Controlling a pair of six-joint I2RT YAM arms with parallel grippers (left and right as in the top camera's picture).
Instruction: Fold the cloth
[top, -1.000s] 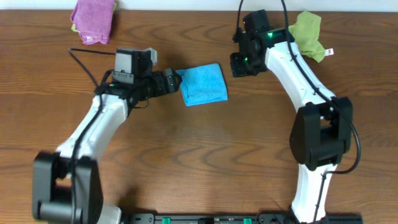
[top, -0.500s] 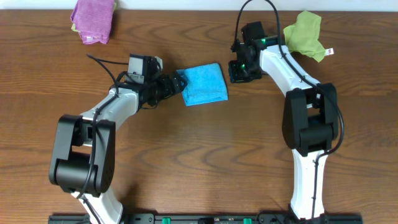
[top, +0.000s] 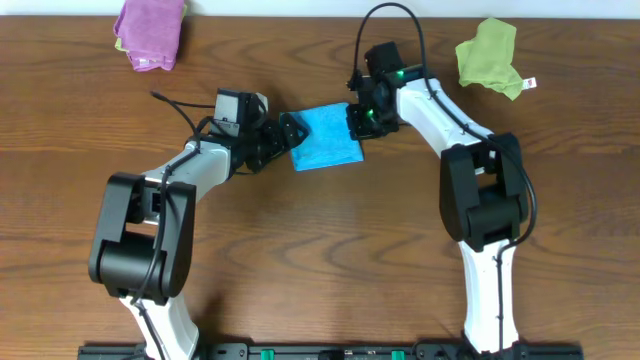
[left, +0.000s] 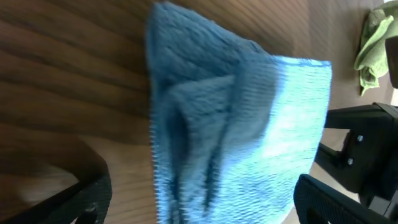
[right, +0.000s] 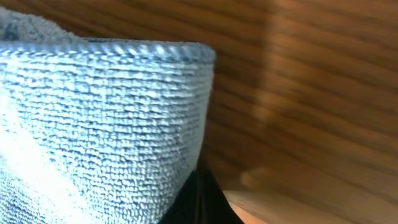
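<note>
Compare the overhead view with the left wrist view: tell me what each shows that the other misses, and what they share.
Only the overhead view shows the purple cloth at the table's far edge and both arms whole, with the left gripper and right gripper at opposite edges of the blue cloth. Only the left wrist view shows that cloth's stacked layers and creases up close, lying between the left gripper's spread fingers. Both show the blue cloth, the green cloth and the wooden table.
</note>
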